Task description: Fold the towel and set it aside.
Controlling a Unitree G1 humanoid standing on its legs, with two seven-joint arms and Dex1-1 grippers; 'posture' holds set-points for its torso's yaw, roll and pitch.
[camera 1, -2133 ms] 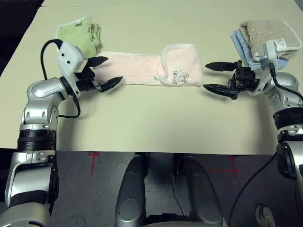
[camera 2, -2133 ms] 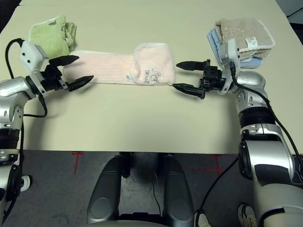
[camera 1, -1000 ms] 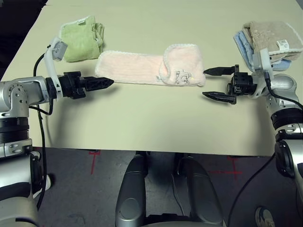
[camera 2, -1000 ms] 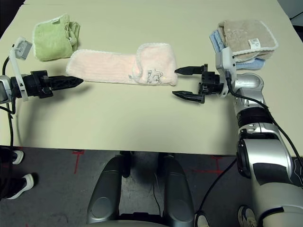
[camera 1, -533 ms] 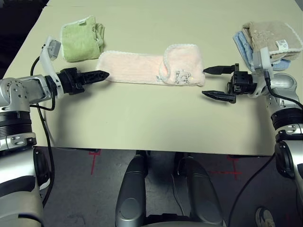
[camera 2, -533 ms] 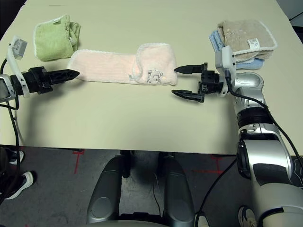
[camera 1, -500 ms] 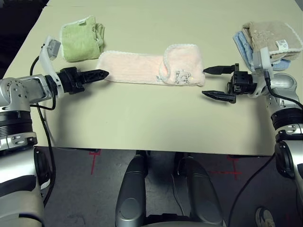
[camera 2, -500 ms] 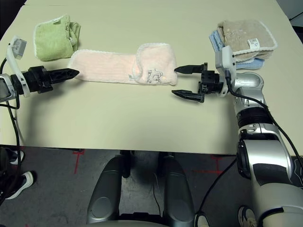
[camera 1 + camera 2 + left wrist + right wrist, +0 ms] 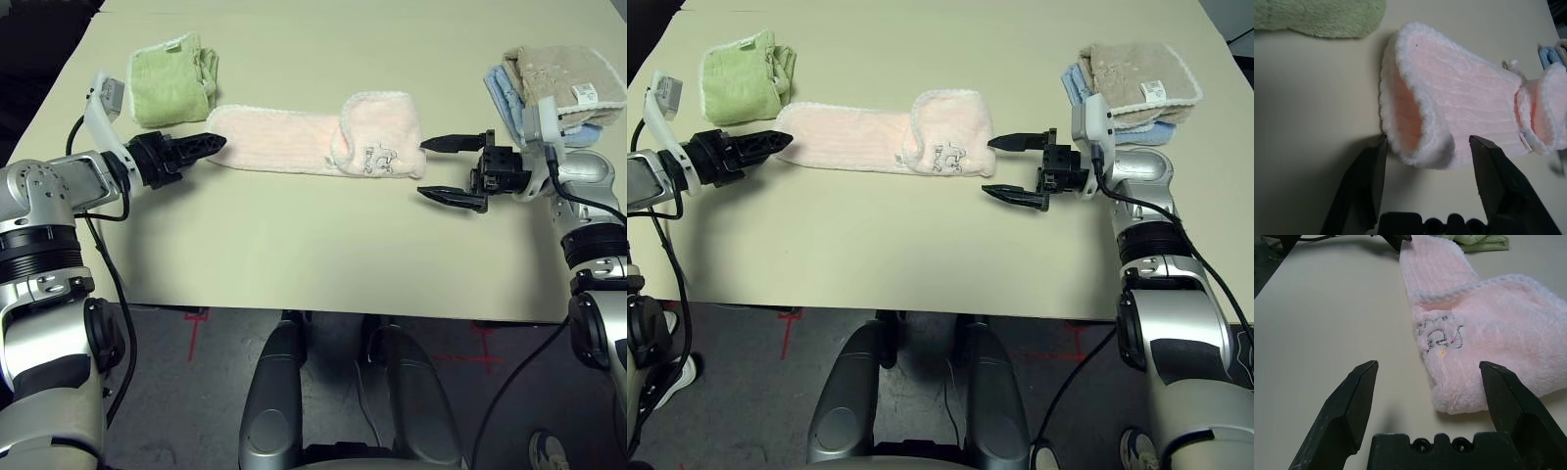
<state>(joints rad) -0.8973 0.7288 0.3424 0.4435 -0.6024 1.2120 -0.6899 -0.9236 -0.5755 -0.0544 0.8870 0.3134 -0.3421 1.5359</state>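
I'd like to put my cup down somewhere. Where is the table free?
The near half of the table, in front of the pink towel and between the two grippers, lies bare. The far corners are crowded: a green towel left, a beige and blue stack right.

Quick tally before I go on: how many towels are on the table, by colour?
Pink towel: 1
Green towel: 1
Beige towel: 1
Blue towel: 1
Total: 4
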